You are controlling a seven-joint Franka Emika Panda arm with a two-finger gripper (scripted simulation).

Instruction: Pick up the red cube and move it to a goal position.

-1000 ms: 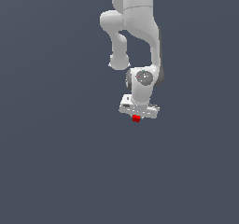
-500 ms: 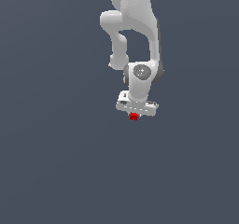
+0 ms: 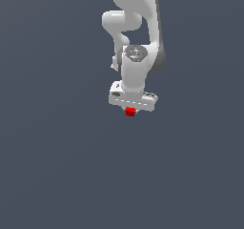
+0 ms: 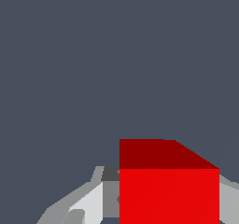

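The red cube (image 3: 130, 112) is small and bright red, and sits just under the white hand of my arm in the exterior view. My gripper (image 3: 130, 112) is shut on it, with the fingers mostly hidden behind the hand and cube. In the wrist view the red cube (image 4: 168, 190) fills the near part of the picture, with a darker shaded side, and grey-white fingers (image 4: 88, 204) press against its sides. The cube hangs above the plain grey ground.
My white arm (image 3: 136, 32) reaches down from the top of the exterior view. Around it is only flat, plain dark grey ground (image 3: 57, 166). No goal marker shows.
My gripper has moved a little toward the exterior view's left and upward with the red cube in it. The wrist has turned slightly.
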